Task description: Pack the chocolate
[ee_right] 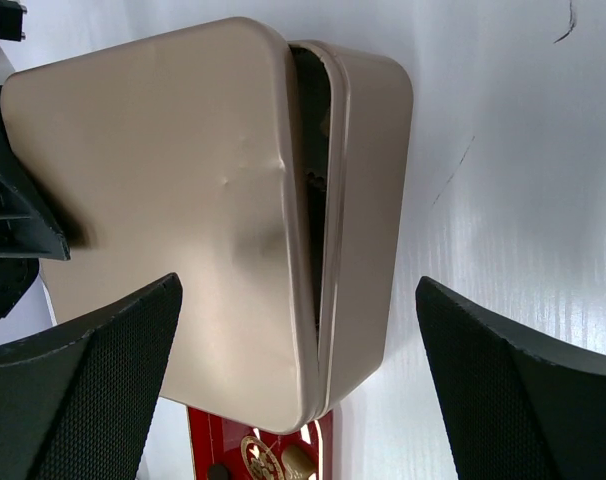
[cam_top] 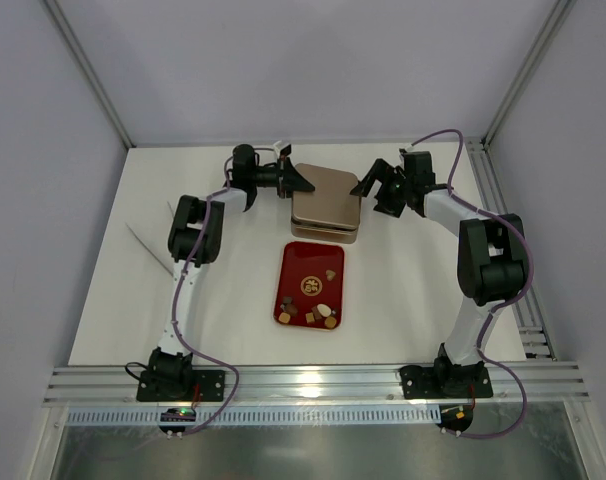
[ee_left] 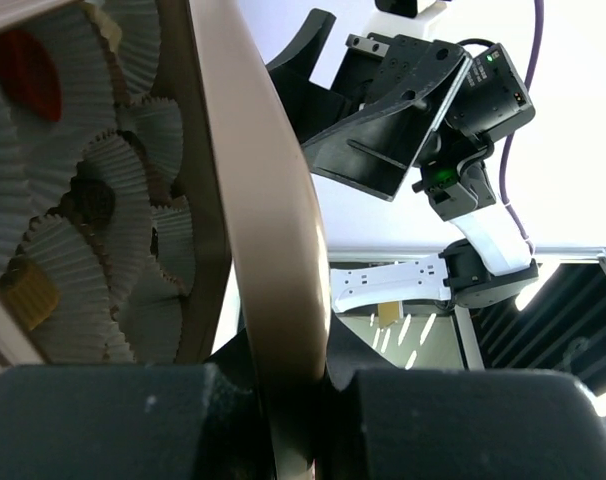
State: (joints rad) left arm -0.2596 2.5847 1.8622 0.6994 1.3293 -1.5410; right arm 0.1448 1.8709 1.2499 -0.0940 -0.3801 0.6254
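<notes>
**Top external view with both wrist views: chocolate on the tray, tin lid held at one edge**

Top external view. Most of the chocolate lies loose on a red tray at the middle of the white counter. The pieces cluster at the tray's near end, dark, tan and cream among them, and one tan piece sits apart towards the far right corner. Just beyond the tray's far end stands a gold tin under its lid.

Left wrist view. Inside the tin, white pleated paper cups sit packed edge to edge. At least two hold chocolate: a dark round piece and a tan square piece. The lid's rim passes between the two black fingers of the left hand, which is clamped onto that rim at the tin's left side.

Right wrist view. The lid sits askew on the tin's base, with a dark gap between them along one side. A shallow dent marks the lid's surface near that gap. The right hand hangs at the tin's right side with its fingers spread wide and nothing between them. It is not touching the tin.
</notes>
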